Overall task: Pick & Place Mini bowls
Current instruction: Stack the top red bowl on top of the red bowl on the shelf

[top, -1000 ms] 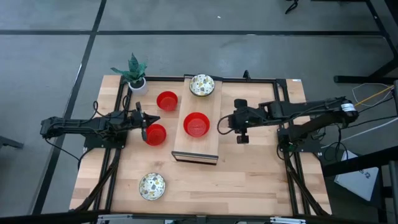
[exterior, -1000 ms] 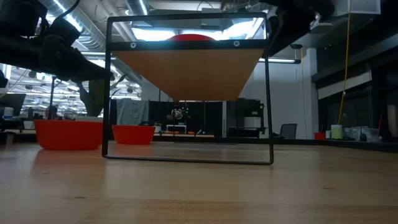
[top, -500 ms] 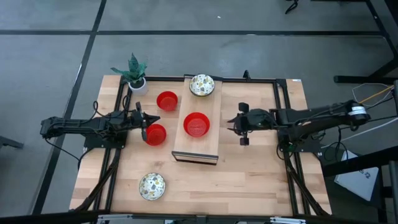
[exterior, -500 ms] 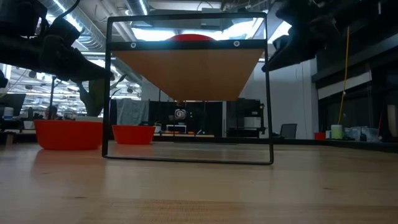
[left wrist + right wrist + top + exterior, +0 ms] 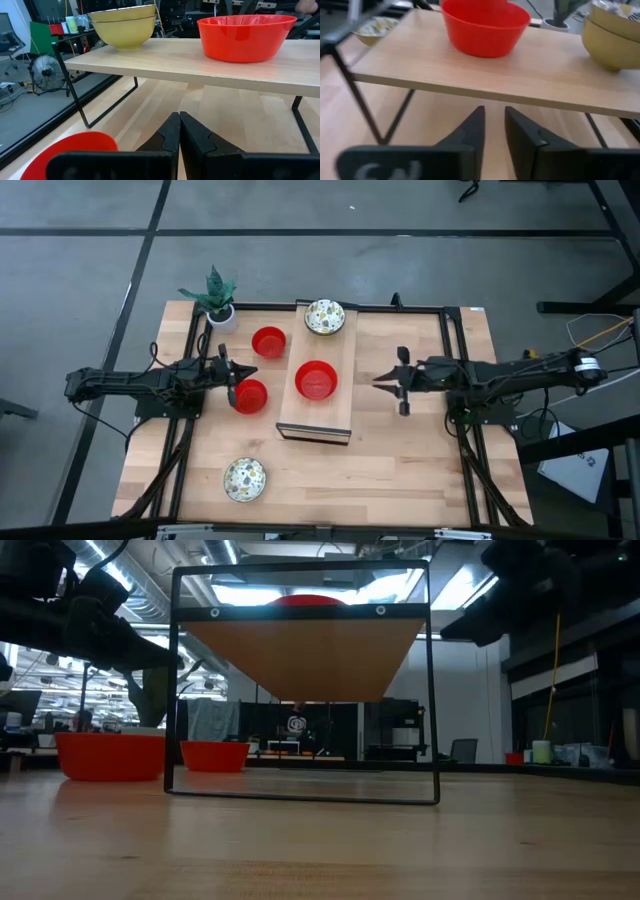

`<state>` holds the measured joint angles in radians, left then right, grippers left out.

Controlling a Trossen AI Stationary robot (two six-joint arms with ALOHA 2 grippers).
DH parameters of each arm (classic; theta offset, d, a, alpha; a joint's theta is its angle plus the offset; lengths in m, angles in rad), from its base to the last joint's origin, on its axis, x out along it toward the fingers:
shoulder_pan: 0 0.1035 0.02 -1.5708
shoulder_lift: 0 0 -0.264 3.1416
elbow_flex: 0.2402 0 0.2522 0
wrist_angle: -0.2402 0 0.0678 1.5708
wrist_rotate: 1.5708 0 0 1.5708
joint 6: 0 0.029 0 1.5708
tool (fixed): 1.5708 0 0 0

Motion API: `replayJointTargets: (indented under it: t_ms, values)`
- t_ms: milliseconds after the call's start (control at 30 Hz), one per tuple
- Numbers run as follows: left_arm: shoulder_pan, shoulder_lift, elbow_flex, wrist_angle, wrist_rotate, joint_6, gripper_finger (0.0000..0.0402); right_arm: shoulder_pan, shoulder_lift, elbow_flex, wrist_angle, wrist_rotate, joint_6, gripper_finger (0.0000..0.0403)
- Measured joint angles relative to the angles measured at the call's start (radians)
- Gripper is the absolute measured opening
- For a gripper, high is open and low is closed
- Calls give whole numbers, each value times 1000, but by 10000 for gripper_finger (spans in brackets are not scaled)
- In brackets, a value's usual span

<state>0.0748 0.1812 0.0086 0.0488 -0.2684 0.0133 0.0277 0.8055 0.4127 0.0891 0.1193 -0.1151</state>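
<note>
High view: light wooden table point(image 5: 400, 460) with a black metal frame, and at its centre a raised pale wooden shelf on black wire legs point(image 5: 318, 412). Two dark arms reach in from either side. On the shelf sit a glossy red mini bowl point(image 5: 316, 380) at mid-board and a stack of cream speckled mini bowls point(image 5: 325, 317) at the far end. On the table left of the shelf, two more red mini bowls: one farther back point(image 5: 268, 342), one nearer point(image 5: 250, 396). A lone speckled mini bowl point(image 5: 244, 478) sits near the front edge. Small white pot with green plant point(image 5: 217, 300) at the far left corner. Left gripper point(image 5: 237, 376) hovers at the nearer red bowl's rim, fingers clenched, empty. Right gripper point(image 5: 385, 381) hangs right of the shelf, clear of it, fingers slightly parted, holding nothing
</note>
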Motion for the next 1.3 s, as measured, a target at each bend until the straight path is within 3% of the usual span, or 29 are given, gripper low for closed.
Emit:
replayJointTargets:
  t_ms: [200, 667, 1300]
  values:
    - [0, 0, 0, 0, 0, 0, 4, -4, -110, -46, -4, -18, -4, 8]
    - [0, 0, 0, 0, 0, 0, 4, -62, -348, -242, 82, -26, -28, 5]
    - [0, 0, 0, 0, 0, 0, 4, -29, -562, -338, 138, -26, -47, 2]
